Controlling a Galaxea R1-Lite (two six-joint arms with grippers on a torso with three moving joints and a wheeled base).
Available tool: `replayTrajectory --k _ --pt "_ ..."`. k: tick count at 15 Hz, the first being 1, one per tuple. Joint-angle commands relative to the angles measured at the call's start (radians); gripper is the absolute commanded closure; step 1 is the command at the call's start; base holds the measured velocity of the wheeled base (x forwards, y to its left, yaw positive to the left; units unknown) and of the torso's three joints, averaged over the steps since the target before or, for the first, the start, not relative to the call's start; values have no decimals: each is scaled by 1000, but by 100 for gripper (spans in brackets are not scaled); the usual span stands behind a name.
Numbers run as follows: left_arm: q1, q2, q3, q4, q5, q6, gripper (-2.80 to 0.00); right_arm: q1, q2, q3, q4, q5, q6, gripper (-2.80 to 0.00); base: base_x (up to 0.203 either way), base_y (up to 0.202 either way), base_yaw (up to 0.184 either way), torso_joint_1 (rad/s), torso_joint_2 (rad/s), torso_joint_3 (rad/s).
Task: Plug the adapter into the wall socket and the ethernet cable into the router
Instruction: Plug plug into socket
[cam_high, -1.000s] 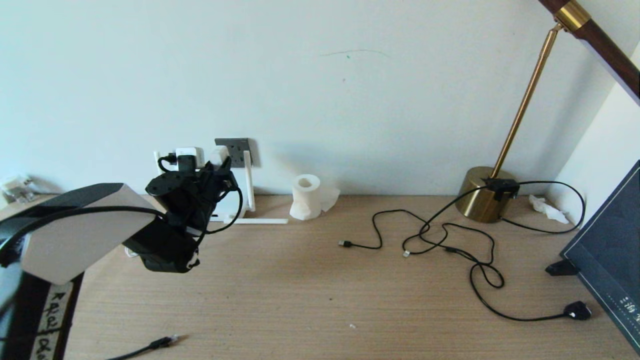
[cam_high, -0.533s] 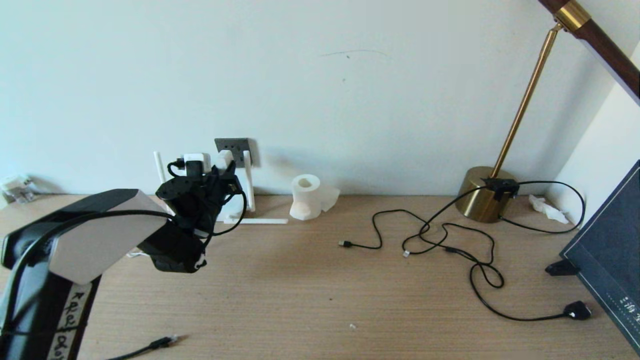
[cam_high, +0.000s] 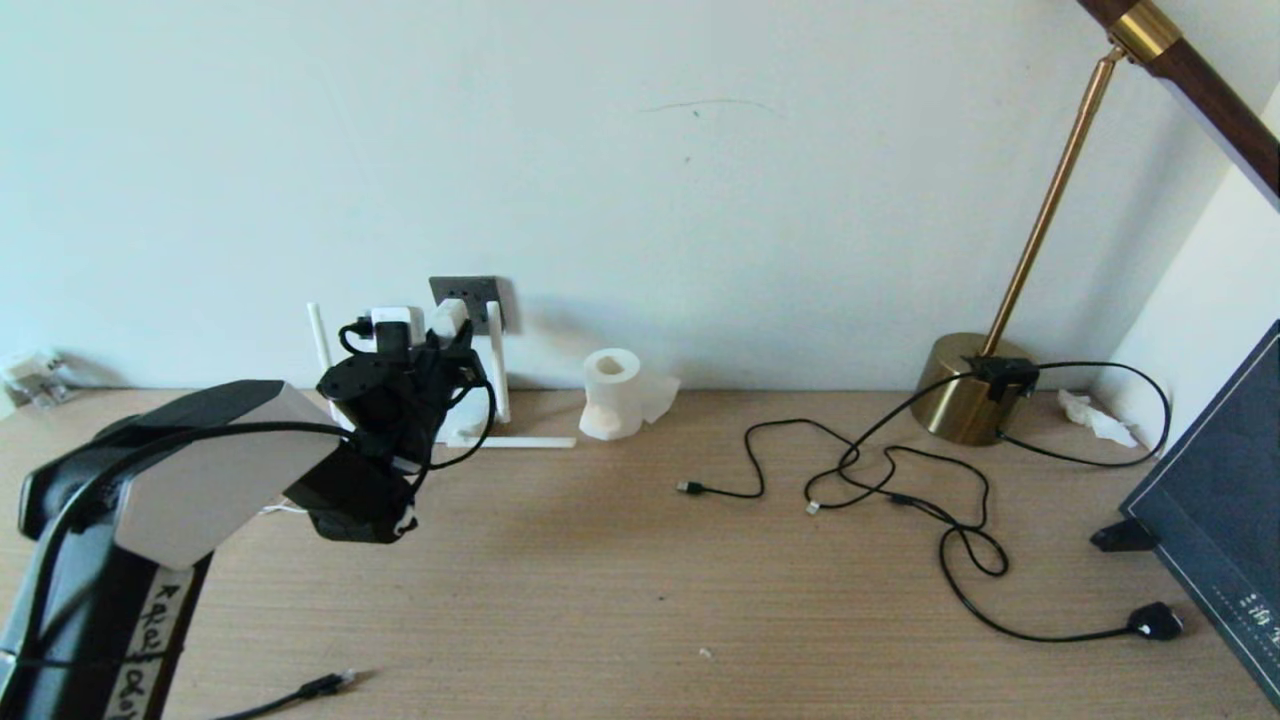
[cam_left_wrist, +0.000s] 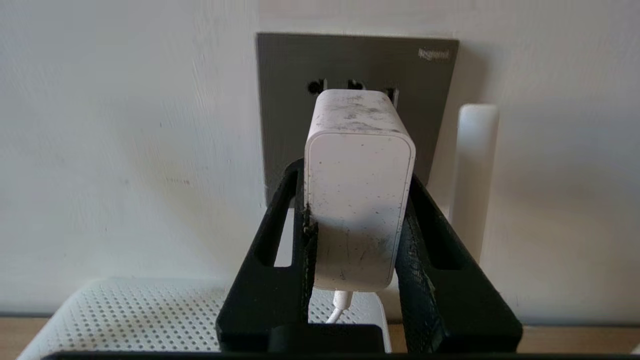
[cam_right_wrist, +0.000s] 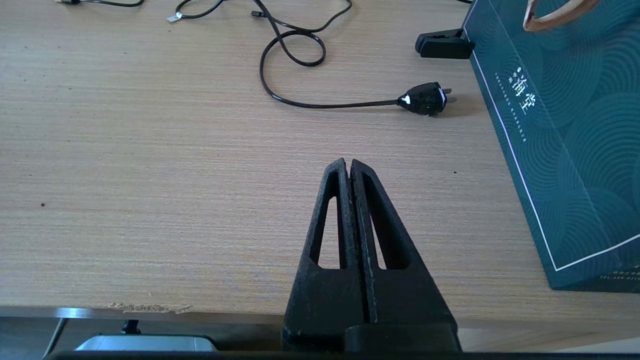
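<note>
One second has carried my left claw (cam_left_wrist: 357, 235) slightly down and rightward, toward the wall, so the adapter (cam_left_wrist: 359, 200) clamped between its fingers now fronts the wall socket (cam_left_wrist: 280, 100); I judge insertion near, pins hidden; arm reaches forward over the router (cam_left_wrist: 150, 315), wrist level; right claw (cam_right_wrist: 348, 167) parked above the tabletop (cam_right_wrist: 150, 150), pressed together; ethernet cable (cam_high: 320, 687) lies unplugged at the near edge.

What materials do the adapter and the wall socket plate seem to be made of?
The adapter, held by the left gripper, looks like matte white plastic: rounded moulded edges, dark scuff marks. The wall socket plate looks like brushed grey metal or metal-look plastic; fine streaks show, which one is unclear.
</note>
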Motion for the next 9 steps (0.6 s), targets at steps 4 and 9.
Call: replayTrajectory --k 4,9 --pt "3 2 -7 -8 0 0 0 0 0 0 1 0 0 0 0 0 0 0 0 0" --pt "10 26 -57 -8 -3 0 0 0 1 0 1 0 0 0 0 0 0 0 0 0"
